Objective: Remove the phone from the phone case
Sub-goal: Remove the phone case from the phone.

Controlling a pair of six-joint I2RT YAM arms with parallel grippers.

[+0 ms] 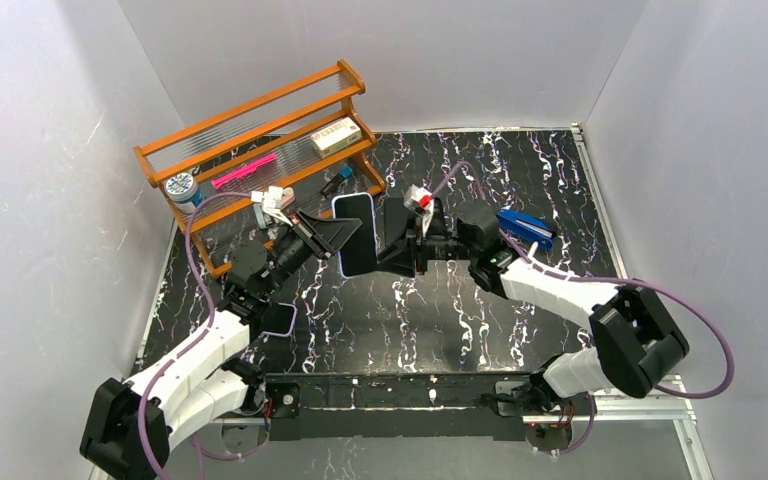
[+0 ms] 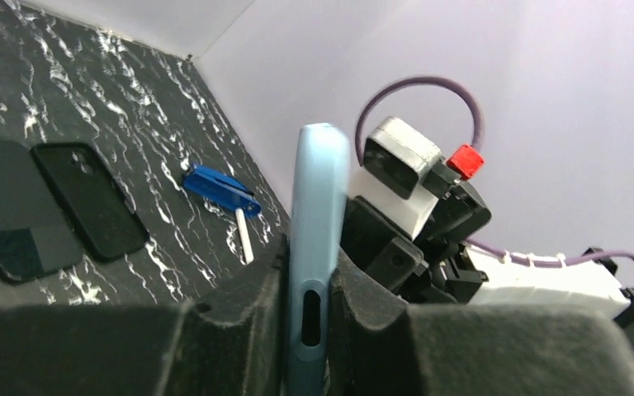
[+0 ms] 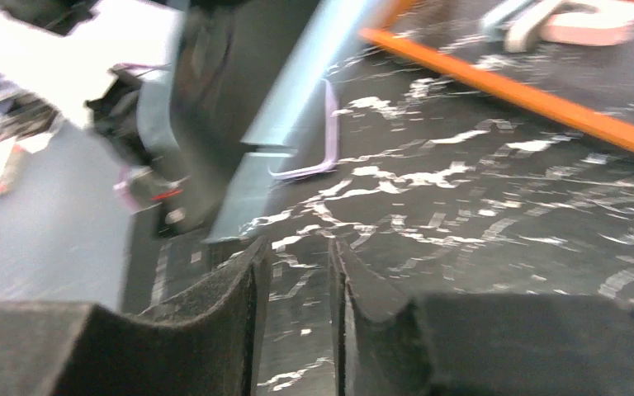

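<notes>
Black marbled table [image 1: 580,180]; blue phone case [image 2: 320,190], phone [image 1: 355,235] inside, clenched edge-on by left gripper [image 2: 307,280]; right gripper [image 3: 297,264] just beside case, slightly parted, grasping nothing.

- The desk [image 1: 440,300] in front of me is black with white marble veins, walled in by pale panels.
- An orange wooden rack [image 1: 250,108] stands on its far left corner, set at an angle.
- The rack's shelves hold a white box [image 1: 335,135], a pink stick [image 1: 243,172] and a round roll [image 1: 180,187].
- A blue stapler [image 1: 526,228] lies on the desk beside my right arm.
- A flat slab with a pale rim [image 1: 282,318] lies by my left arm, partly hidden by it.
- Two dark flat slabs [image 2: 12,219] [image 2: 91,200] lie side by side.
</notes>
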